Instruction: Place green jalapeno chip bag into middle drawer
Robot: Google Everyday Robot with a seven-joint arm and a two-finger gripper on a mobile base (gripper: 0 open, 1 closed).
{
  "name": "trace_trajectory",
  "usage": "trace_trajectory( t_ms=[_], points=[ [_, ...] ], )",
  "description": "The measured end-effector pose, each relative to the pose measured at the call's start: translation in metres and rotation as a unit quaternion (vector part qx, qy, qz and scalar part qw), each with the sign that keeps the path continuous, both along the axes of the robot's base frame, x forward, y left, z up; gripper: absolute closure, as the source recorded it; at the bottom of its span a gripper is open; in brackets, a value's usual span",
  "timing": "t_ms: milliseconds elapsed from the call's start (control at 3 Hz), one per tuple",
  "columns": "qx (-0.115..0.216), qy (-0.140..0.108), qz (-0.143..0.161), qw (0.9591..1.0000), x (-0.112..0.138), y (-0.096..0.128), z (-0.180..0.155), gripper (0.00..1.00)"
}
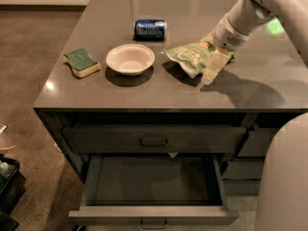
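Now the bag (188, 57) lies on the table (144, 91), right of the bowl (130, 58), toward the front edge. The end effector (211, 73) sits at the bag's right end; whether it grips, I cannot tell. Below, the drawer (154, 214) stands open.

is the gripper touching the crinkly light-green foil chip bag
Cannot tell. In the camera view the gripper overlaps the right edge of the crinkly light-green foil chip bag on the grey countertop, but neither contact nor a gap shows plainly.
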State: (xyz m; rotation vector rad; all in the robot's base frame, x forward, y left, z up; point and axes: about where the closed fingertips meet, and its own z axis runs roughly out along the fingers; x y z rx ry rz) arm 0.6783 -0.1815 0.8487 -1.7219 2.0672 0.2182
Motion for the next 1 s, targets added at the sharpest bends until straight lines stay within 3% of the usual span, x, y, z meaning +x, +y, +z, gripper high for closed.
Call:
trace_trajectory(
  t_ms=[1000],
  points=[
    [0.000, 0.001, 0.000, 1.0000, 0.0006, 0.0003, -0.0019, 0.66]
  ],
)
